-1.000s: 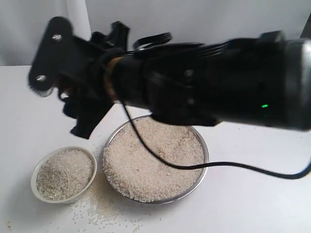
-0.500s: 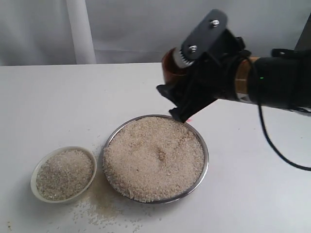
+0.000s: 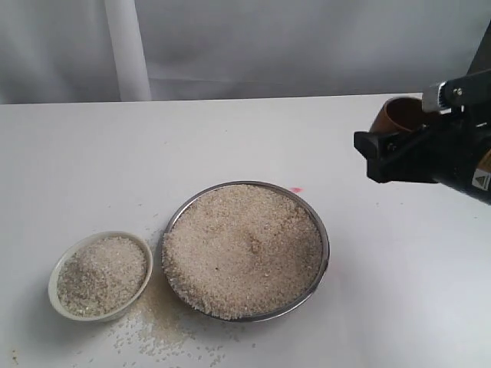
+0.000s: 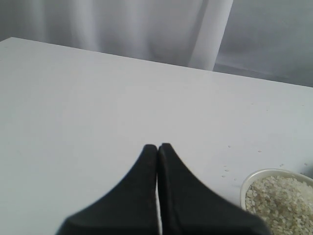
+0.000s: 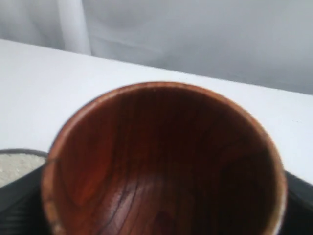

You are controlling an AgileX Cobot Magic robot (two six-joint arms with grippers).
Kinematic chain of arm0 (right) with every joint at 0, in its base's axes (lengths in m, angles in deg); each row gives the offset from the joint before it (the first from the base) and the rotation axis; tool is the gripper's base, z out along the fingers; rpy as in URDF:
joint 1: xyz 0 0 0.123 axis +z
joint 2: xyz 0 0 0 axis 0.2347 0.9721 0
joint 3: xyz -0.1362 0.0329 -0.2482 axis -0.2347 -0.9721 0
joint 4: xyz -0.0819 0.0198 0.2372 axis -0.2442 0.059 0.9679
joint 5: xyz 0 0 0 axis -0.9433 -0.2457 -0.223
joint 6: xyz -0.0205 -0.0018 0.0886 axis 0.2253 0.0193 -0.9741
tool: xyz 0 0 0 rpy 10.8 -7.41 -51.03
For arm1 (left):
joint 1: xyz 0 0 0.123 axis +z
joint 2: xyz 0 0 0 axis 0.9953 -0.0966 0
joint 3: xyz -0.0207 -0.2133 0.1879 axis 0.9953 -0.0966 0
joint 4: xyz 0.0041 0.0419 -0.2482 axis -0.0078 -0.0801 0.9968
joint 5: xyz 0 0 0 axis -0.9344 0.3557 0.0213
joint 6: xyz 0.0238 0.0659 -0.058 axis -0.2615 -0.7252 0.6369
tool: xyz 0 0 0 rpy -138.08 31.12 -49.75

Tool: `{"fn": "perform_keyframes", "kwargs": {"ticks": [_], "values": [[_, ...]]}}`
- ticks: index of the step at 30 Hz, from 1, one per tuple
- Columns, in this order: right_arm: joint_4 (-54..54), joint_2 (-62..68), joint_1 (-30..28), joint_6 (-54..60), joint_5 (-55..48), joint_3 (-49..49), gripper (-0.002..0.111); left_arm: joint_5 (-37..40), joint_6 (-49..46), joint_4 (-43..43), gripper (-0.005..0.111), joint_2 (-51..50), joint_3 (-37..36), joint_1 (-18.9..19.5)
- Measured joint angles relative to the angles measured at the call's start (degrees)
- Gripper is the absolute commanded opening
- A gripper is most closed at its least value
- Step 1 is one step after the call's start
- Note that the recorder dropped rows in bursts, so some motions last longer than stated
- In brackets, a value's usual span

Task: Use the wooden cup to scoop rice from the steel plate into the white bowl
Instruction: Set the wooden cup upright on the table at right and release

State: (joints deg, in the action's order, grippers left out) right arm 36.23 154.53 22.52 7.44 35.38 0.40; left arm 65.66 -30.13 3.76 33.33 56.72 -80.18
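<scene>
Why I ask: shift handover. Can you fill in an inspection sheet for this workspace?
Surface: white table, loose grains spilled on it.
Job's things: steel plate heaped with rice; white bowl nearly full; wooden cup empty.
Clutter: small pink mark beside the plate's rim.
Claws: left claw shut, empty, near the bowl; right claw holds the wooden cup, clear of the plate.
Cables: nothing seen.
Surroundings: pale curtain behind the table.
</scene>
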Motion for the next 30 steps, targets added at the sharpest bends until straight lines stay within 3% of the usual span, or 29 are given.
{"fn": "perform_keyframes", "kwargs": {"ticks": [9,20,30], "values": [[9.8,11.77,-0.25,12.24,3.61,-1.75,0.0,0.0,0.0,0.0,0.0,0.0,0.0,0.0],[18.2,23.63,-0.25,13.38,11.27,-1.75,0.0,0.0,0.0,0.0,0.0,0.0,0.0,0.0],[18.79,25.48,-0.25,14.24,13.31,-1.75,0.0,0.0,0.0,0.0,0.0,0.0,0.0,0.0]]}}
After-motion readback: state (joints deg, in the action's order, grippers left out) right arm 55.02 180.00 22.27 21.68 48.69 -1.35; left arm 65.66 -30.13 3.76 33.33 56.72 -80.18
